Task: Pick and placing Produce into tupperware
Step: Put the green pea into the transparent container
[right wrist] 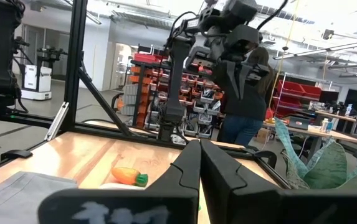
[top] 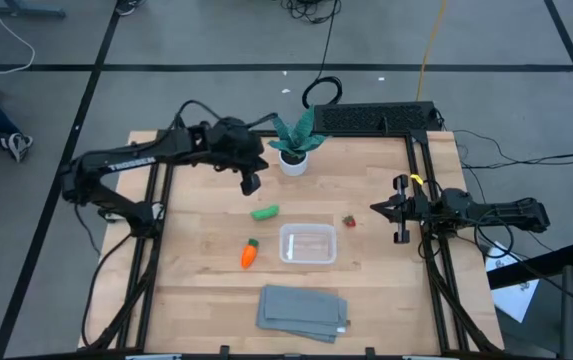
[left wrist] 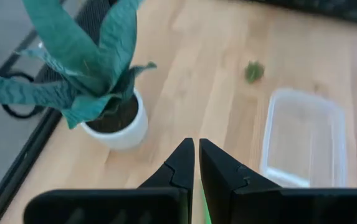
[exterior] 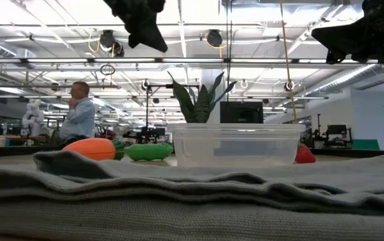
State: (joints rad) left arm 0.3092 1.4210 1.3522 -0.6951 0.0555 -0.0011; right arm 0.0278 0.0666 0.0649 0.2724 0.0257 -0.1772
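The green pod, the orange carrot and the tiny red berry lie on the wooden table around the clear tupperware. The tupperware stands upright with nothing in it. My left gripper hangs shut and raised above the table, just to the far left of the pod, between it and the potted plant. My right gripper is shut and raised at the table's right side, pointing left toward the berry.
A teal-leaved plant in a white pot stands near the far edge. A folded grey cloth lies by the near edge. Black frame rails run along both table sides. A person stands in the room beyond.
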